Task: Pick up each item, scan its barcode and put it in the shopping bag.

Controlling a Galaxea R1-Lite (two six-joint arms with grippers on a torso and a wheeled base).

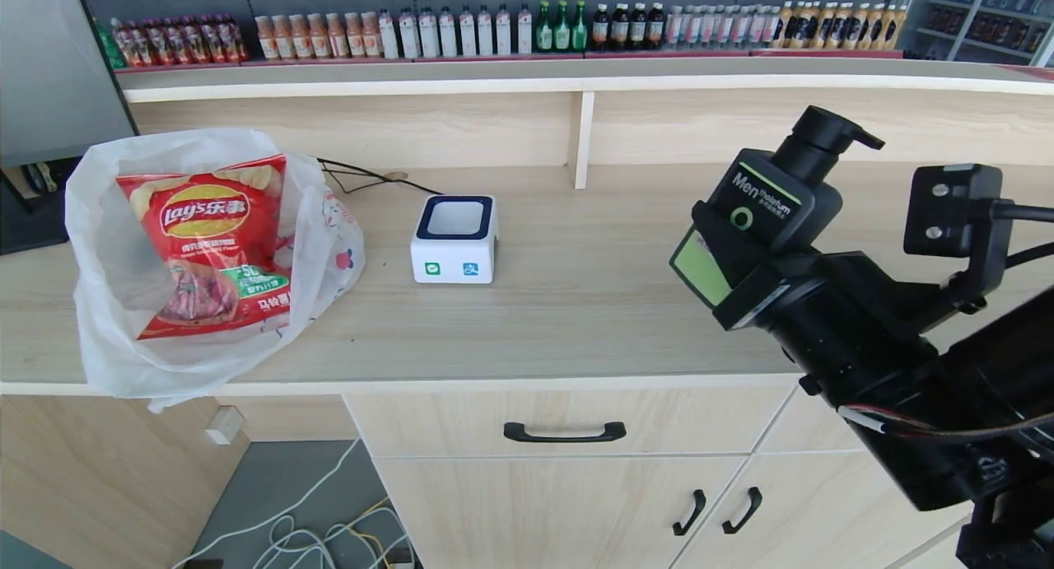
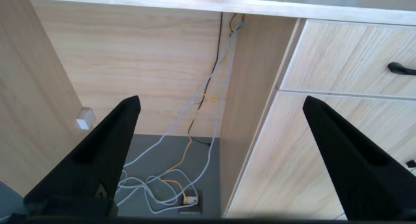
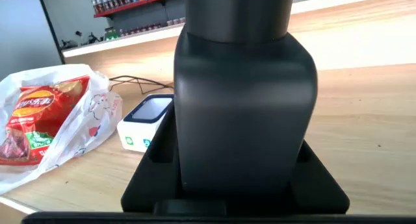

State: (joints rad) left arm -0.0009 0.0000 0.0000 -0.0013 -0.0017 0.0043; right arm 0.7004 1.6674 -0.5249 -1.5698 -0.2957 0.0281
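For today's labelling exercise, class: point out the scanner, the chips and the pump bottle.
scanner [image 1: 454,221], head view, its top window.
chips [image 1: 210,244], head view, middle of the red packet.
pump bottle [image 1: 770,202], head view, its black body.

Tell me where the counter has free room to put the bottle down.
Bare counter lies between the scanner and the held bottle, also before the scanner. The left end is crowded by the shopping bag.

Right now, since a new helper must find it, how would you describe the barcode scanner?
On the long wooden counter, look right of the white shopping bag holding the red chip packet. The scanner is the small white cube with a dark-blue-framed window on top.
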